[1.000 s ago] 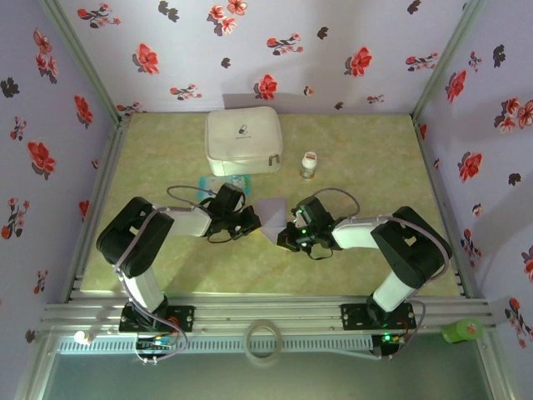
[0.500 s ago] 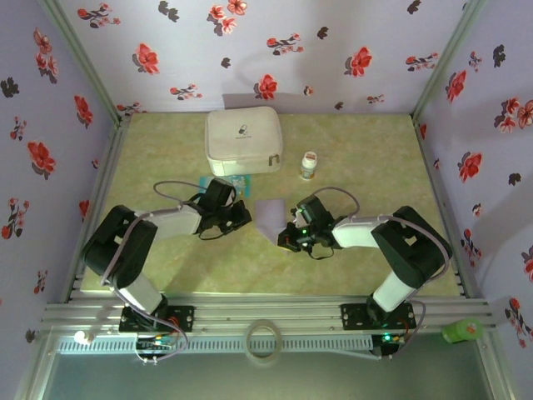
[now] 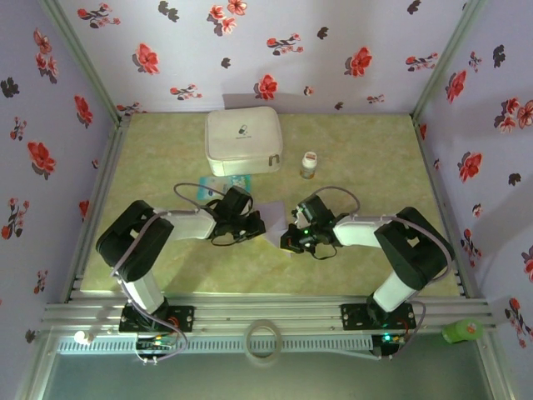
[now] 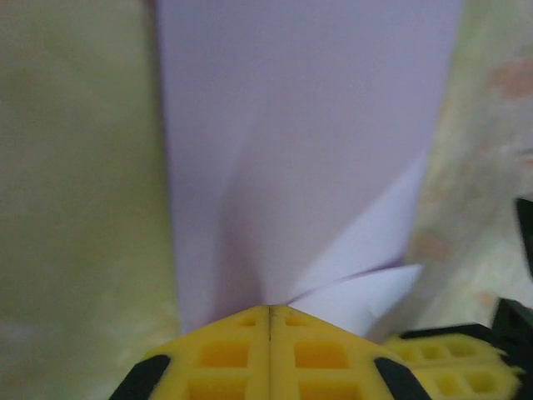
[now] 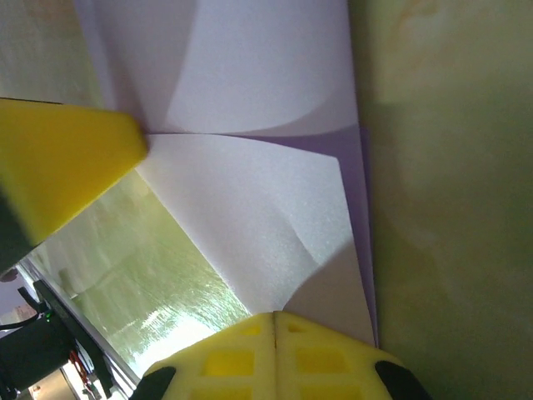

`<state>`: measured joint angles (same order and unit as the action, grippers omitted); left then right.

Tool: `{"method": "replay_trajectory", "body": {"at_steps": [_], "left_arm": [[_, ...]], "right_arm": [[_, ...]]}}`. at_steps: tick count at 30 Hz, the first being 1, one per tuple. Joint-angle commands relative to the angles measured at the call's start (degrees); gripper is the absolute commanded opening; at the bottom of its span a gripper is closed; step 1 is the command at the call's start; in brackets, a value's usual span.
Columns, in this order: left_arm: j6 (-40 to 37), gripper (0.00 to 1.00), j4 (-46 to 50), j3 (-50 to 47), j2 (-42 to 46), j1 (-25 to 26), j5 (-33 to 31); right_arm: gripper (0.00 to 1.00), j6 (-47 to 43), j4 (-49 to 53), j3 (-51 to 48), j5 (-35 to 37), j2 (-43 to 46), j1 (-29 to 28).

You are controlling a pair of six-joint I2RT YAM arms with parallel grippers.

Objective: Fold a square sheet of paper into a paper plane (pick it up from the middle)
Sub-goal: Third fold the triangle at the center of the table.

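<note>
Sheet: the square sheet of paper sits at the middle of the top view, between the two gripper tips and low over the bench, just below the white zip case.

Left gripper: closed, its yellow fingers meeting along a thin seam at the bottom of the left wrist view. The sheet's soft creases fan out from that seam, so it looks pinched on the near edge of the paper.

Right gripper: closed too, at the bottom of the right wrist view. A pale flap of the sheet runs down into its tips, so it reads as gripping that edge.

Done so far: the paper is off the flat and doubled over on itself. The right wrist view shows two curved flaps meeting at a line near the left gripper's tip, with a darker layer along the right edge (more bent than sharply creased, as far as the blur allows).

Not done: no pointed nose, no straight centre crease and no slim dart outline shows anywhere, so the paper plane has yet to take shape.

Judgement: early to middle of the folding. The flaps need pressing into firm creases, and the nose and wing folds remain.

Nearby: a small bottle and a teal packet lie above the grippers, apart from the sheet.
</note>
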<state>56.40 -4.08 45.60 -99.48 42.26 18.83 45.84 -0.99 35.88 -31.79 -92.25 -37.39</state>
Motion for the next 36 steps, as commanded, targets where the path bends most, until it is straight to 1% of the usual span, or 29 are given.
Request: {"method": "replay_trajectory", "body": {"at_steps": [1, 5, 8, 13, 17, 24, 34, 36], "left_arm": [[-2.3, 0.01, 3.8, 1.1, -1.2, -0.7, -2.9], [-3.2, 0.00, 4.1, -0.2, -1.5, -0.9, -2.8], [-3.5, 0.00, 4.5, -0.9, -1.1, -0.9, -2.9], [-3.8, 0.00, 4.7, -1.2, -0.9, -0.9, -3.1], [-3.9, 0.00, 4.9, -1.1, -1.1, -0.9, -3.1], [-3.7, 0.00, 4.7, -1.2, -1.3, -0.9, -3.2], [-2.7, 0.00, 4.2, -1.4, -1.9, -1.0, -3.1], [-2.6, 0.00, 4.1, -1.6, -1.9, -1.0, -3.3]], "right_arm": [[0.02, -1.1, 8.3, 0.7, 2.3, 0.1, 0.4], [0.04, 0.9, 5.8, 2.5, 0.8, 2.0, 0.1], [0.06, 1.2, 5.3, 5.1, -0.6, 1.4, -0.9], [0.06, 1.2, 4.8, 8.9, -0.9, -3.2, -2.4], [0.07, 1.2, 4.7, 10.1, -1.1, -6.6, -2.8], [0.08, 0.6, 4.7, 6.1, 0.3, -7.3, -2.7], [0.13, -0.2, 4.9, -0.9, -0.8, 0.4, -2.4], [0.13, -0.4, 5.2, -2.3, -0.7, 1.7, -1.8]]}}
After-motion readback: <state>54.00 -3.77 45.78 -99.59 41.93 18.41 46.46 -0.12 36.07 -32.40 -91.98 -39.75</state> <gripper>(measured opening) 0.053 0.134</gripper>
